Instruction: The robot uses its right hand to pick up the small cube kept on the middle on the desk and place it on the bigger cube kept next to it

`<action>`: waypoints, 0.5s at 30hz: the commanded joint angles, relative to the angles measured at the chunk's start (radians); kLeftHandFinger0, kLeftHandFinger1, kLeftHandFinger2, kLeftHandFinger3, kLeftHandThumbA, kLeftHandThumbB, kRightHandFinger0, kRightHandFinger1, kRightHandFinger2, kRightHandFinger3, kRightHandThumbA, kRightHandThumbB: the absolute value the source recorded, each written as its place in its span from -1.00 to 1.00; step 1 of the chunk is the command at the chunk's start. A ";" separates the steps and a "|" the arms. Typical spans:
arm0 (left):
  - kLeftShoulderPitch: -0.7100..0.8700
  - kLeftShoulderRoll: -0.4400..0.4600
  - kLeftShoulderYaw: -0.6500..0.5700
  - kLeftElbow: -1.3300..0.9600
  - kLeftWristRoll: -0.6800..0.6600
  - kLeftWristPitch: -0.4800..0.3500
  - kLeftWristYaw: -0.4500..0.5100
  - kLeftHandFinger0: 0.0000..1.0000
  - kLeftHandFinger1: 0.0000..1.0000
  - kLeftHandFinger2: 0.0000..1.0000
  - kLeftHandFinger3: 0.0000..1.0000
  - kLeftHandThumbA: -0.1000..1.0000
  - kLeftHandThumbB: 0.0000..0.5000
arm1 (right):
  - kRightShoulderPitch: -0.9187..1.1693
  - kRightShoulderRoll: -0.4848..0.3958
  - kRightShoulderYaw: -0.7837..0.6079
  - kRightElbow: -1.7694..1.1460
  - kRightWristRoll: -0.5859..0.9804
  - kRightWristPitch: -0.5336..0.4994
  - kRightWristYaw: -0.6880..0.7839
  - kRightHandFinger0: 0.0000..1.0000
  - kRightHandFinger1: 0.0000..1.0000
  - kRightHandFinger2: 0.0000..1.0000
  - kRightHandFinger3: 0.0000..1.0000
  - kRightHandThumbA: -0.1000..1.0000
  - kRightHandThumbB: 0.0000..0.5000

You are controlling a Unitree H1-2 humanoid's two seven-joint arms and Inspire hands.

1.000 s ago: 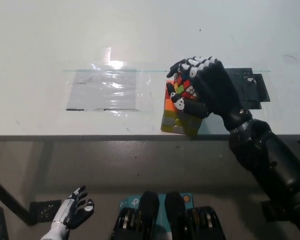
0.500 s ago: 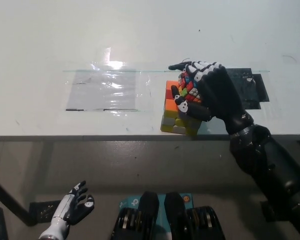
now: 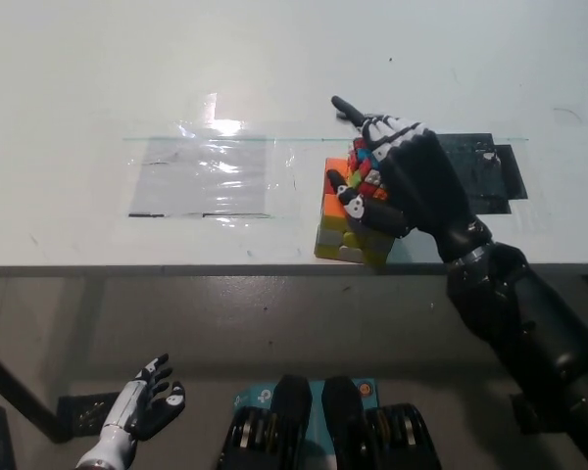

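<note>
the right hand (image 3: 404, 181) lies over the bigger cube (image 3: 339, 225), which stands near the front edge of the desk (image 3: 274, 59). the small cube (image 3: 365, 168) sits on top of the bigger cube, under the palm. the fingers (image 3: 351, 113) are spread, one extended straight toward the far side of the desk, the others loosely curved beside the small cube; whether they still touch it cannot be determined. a clear plastic sheet (image 3: 211, 176) lies flat on the desk, left of the cubes. the left hand (image 3: 147, 409) rests below desk level at lower left, fingers apart, holding nothing.
</note>
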 commanded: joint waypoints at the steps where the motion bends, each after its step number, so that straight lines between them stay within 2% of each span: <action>1: -0.020 0.015 -0.006 -0.023 0.001 0.000 -0.011 1.00 1.00 1.00 1.00 -0.33 0.00 | -0.024 -0.002 0.018 -0.041 -0.060 0.075 0.053 1.00 1.00 1.00 1.00 0.38 -0.37; 3: -0.016 0.014 -0.005 -0.028 -0.003 0.003 -0.013 1.00 1.00 1.00 1.00 -0.36 -0.06 | -0.025 0.002 0.019 -0.042 -0.067 0.079 0.034 1.00 1.00 1.00 1.00 0.36 -0.11; 8: -0.015 0.014 -0.006 -0.023 0.000 0.000 -0.009 1.00 1.00 1.00 1.00 -0.33 -0.01 | -0.026 0.001 0.026 -0.063 -0.085 0.089 0.025 1.00 1.00 1.00 1.00 0.61 0.23; 10: -0.017 0.013 -0.004 -0.010 -0.005 -0.015 -0.012 1.00 1.00 1.00 1.00 -0.33 -0.01 | -0.022 0.001 0.023 -0.091 -0.082 0.098 0.046 1.00 1.00 1.00 1.00 0.70 0.44; 13: -0.011 0.010 -0.004 -0.019 -0.005 -0.011 -0.010 1.00 1.00 1.00 1.00 -0.35 -0.03 | -0.016 0.000 0.020 -0.119 -0.072 0.097 0.068 1.00 1.00 1.00 1.00 0.71 0.51; 15: -0.011 0.012 -0.010 -0.027 0.007 0.001 -0.005 1.00 1.00 1.00 1.00 -0.29 0.04 | -0.008 -0.001 0.017 -0.153 -0.067 0.107 0.095 1.00 1.00 1.00 1.00 0.73 0.57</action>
